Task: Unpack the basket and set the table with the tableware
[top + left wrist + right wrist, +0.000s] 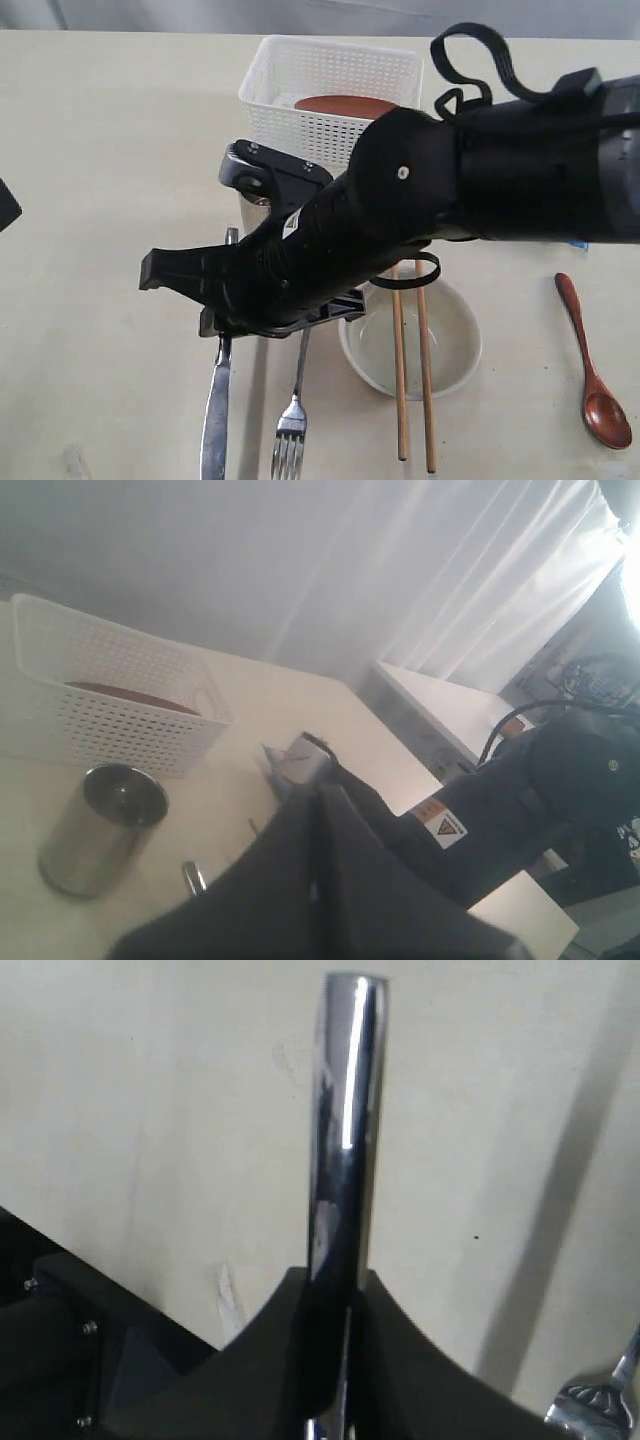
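Right hand (338, 1285) grips the knife (345, 1110), held above the table to the left of the fork (292, 415), not yet laid down; my left hand (320, 805) is closed, empty.

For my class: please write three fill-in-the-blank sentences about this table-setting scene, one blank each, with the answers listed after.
1. The brown plate lies inside the white ____.
2. The two wooden chopsticks rest across the off-white ____.
3. The right gripper is shut on the handle of the steel ____, which is left of the fork in the exterior view.
Missing words: basket; bowl; knife.
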### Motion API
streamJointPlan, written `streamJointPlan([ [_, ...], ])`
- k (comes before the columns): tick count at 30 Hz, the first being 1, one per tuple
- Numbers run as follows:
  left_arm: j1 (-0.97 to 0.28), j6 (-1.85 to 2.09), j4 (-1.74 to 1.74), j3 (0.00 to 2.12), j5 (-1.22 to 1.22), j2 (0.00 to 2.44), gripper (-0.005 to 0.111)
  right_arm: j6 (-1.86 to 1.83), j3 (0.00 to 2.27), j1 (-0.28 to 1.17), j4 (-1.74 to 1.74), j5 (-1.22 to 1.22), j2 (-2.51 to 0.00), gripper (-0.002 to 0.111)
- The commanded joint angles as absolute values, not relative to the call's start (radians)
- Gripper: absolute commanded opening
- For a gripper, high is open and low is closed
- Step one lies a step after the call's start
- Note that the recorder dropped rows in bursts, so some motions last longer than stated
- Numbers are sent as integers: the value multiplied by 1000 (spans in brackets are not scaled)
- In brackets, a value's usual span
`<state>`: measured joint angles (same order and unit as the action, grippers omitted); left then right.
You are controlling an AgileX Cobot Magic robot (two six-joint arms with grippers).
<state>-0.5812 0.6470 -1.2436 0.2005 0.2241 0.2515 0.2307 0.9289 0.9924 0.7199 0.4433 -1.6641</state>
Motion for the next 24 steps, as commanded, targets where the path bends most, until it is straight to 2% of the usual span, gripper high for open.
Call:
streamJointPlan([
  [1,-580,646,-1234,216,213,246,0,292,932,1023,679,417,-1683,0],
  [12,-580,649,-1234,219,213,246,0,513,965,1071,471,382,-1736,0],
  [19,-580,649,-1234,219,213,246,0,700,1100,1071,215,527,-1788,0],
  [24,-580,649,-1234,219,215,246,0,730,1119,1071,207,558,-1810,0],
])
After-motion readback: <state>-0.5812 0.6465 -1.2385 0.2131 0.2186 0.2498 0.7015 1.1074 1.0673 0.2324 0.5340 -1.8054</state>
